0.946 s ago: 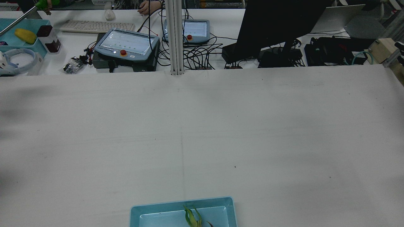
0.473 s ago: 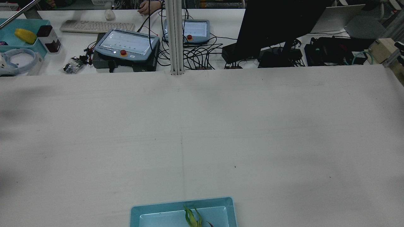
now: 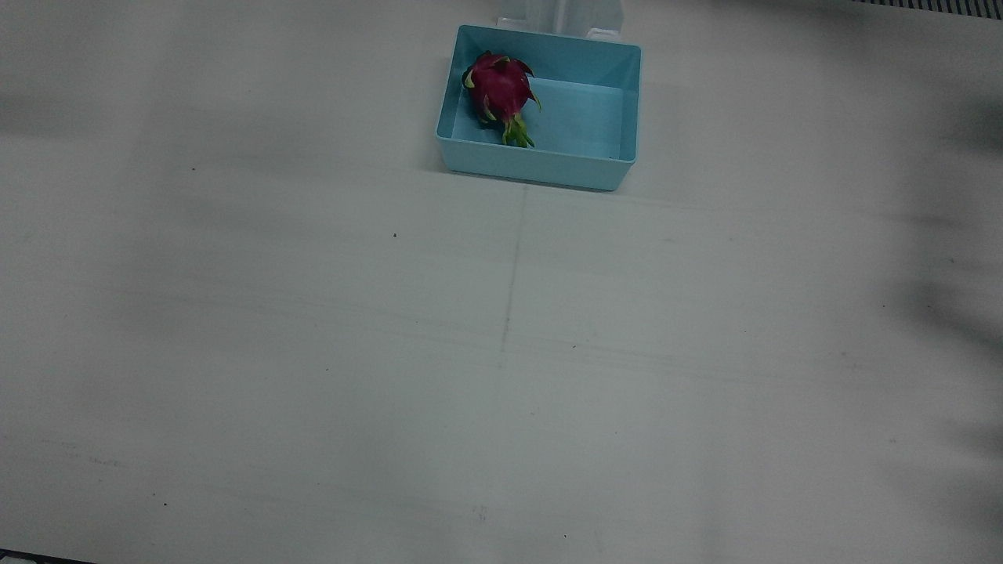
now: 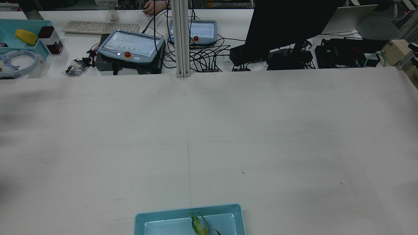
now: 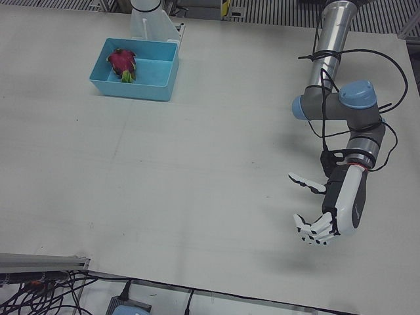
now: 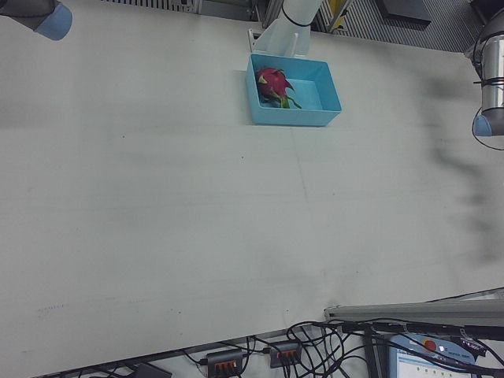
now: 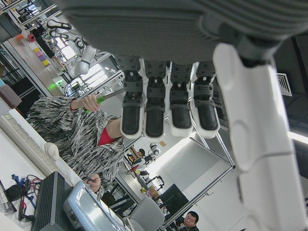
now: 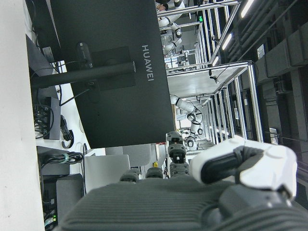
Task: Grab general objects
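Lying in the blue bin [image 3: 541, 168], the dragon fruit [image 3: 500, 84] rests against the bin's corner toward the robot's right, its green tip pointing out toward the operators' side; we see it again in the left-front view [image 5: 121, 63] and the right-front view [image 6: 272, 83]. Nothing else sits on the white counter [image 3: 501, 352] around the bin, so we judge that no object is laid out for grasping yet and the task stands between cycles, or at its very start.

Our left hand [image 5: 325, 210] hangs over the counter's far side, well apart from the bin, fingers [image 5: 308, 236] spread and holding nothing. Our right hand [image 8: 192, 197] shows only from its own camera, raised and facing the monitor; it is released, and it holds nothing we can see.

Next, we judge, a target must appear on the counter, or a hand must reach into the bin for the fruit.
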Robot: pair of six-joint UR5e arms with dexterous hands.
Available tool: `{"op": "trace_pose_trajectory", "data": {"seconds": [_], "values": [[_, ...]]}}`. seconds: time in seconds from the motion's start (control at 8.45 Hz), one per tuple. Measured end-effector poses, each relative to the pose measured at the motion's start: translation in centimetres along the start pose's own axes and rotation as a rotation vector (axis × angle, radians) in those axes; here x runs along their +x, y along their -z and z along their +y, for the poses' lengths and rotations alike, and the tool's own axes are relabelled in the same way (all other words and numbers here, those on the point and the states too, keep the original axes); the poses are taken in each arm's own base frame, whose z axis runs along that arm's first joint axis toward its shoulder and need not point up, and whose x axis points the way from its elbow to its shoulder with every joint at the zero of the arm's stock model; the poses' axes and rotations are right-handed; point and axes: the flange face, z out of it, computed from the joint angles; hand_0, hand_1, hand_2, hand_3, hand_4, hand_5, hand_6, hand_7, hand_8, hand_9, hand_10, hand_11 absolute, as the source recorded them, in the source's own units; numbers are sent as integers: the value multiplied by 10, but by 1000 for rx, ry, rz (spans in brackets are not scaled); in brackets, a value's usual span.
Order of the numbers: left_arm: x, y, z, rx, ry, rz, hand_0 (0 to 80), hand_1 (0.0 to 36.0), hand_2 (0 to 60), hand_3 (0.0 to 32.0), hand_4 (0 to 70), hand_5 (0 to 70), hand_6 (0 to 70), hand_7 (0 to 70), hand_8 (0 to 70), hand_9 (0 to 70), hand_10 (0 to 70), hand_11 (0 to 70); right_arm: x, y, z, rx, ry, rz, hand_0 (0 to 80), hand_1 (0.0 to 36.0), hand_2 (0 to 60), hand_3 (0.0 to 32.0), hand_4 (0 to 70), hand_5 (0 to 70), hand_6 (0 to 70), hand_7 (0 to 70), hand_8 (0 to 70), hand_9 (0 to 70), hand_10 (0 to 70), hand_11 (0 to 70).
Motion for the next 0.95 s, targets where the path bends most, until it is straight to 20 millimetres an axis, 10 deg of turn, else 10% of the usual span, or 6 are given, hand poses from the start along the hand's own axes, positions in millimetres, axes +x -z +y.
{"op": "trace_pose_trajectory", "data": {"seconds": [0.95], "values": [[-1,2,-2,11,-7,-10,501,187,396,0,209,572,464,551,385,461,302,445,0,0,0,1,0,0,0,0,0,0,0,0,0,0,0,0,0,0]]}}
